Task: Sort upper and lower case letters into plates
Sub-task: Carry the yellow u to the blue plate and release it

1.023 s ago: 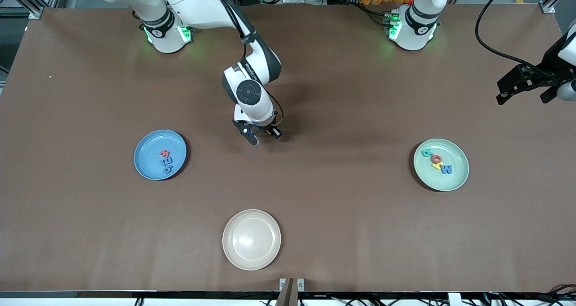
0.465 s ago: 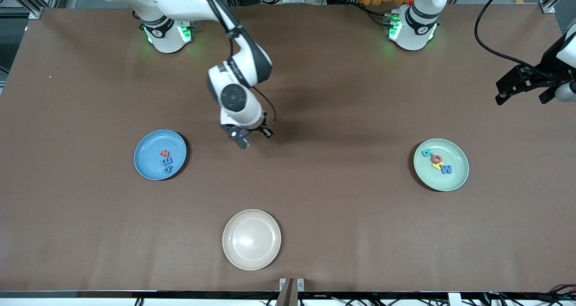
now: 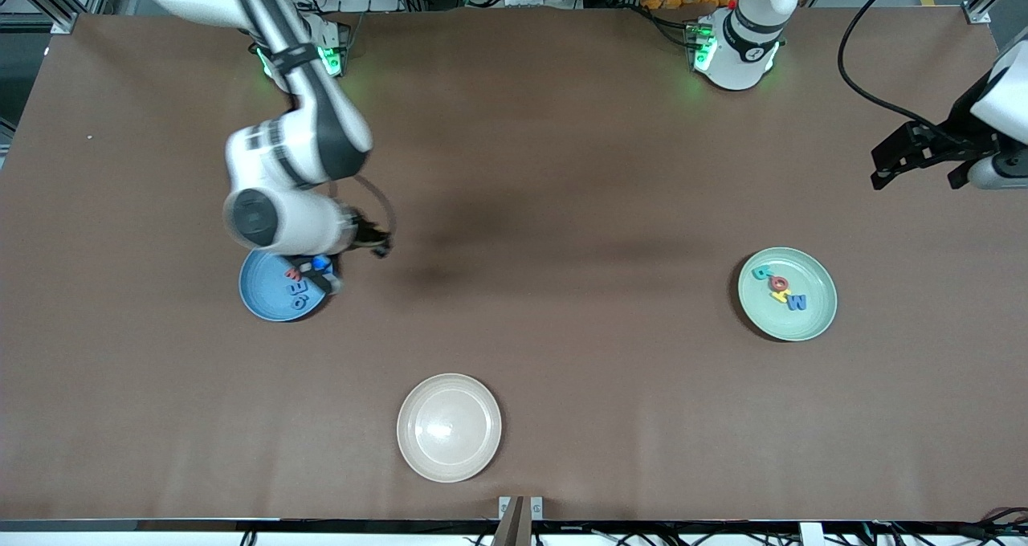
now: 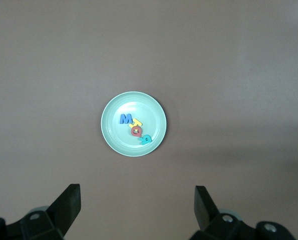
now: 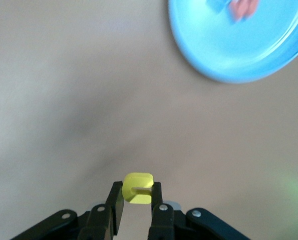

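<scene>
The right gripper [image 5: 137,200], pinching a small yellow letter [image 5: 137,188], hangs over what looks like the blue plate's [image 3: 261,297] rim, while the left gripper [image 4: 137,205] waits wide open and empty above the mint green plate [image 4: 111,135] with its four letters [image 4: 135,129].

yellow letter [image 5: 138,188]: pinched in fingers | blue plate [image 3: 265,301]: letters | mint plate [image 3: 811,321]: four letters

Blue plate [image 3: 265,297] partly hidden under right arm; its letters [image 5: 234,7] blurred.
</scene>
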Robot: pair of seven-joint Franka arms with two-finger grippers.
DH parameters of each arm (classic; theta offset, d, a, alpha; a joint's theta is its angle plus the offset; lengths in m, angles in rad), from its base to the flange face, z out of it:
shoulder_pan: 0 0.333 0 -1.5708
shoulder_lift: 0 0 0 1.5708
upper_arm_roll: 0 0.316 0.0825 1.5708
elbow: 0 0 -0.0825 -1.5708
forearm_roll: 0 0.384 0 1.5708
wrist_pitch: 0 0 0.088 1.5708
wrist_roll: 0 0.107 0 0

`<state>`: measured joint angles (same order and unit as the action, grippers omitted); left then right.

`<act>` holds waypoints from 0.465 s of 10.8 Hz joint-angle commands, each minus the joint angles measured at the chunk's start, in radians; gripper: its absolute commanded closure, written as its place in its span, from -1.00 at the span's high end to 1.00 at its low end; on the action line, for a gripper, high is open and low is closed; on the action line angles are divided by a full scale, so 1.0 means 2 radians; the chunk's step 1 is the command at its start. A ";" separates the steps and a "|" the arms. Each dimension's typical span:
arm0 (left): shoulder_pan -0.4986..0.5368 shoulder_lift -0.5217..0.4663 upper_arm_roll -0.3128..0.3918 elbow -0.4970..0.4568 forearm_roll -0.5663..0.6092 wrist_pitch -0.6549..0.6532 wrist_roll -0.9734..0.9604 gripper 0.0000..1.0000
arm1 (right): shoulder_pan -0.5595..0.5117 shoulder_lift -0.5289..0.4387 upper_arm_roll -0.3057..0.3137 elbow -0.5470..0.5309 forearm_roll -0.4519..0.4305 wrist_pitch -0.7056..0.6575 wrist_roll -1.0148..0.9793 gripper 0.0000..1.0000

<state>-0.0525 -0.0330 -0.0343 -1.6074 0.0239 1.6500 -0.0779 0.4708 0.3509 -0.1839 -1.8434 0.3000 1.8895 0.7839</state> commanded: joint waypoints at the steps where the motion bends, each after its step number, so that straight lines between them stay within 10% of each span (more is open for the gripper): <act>1: 0.002 -0.001 -0.001 -0.002 -0.024 -0.007 0.008 1.00 | -0.049 -0.005 -0.019 -0.023 -0.012 0.008 -0.111 -1.00; 5: 0.003 -0.003 -0.001 -0.005 -0.023 -0.010 0.009 1.00 | -0.107 0.021 -0.023 -0.042 -0.021 0.073 -0.192 -1.00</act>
<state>-0.0517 -0.0281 -0.0359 -1.6096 0.0013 1.6445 -0.0777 0.2812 0.3880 -0.2371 -1.9060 0.2760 1.9971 0.4332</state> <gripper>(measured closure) 0.000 0.736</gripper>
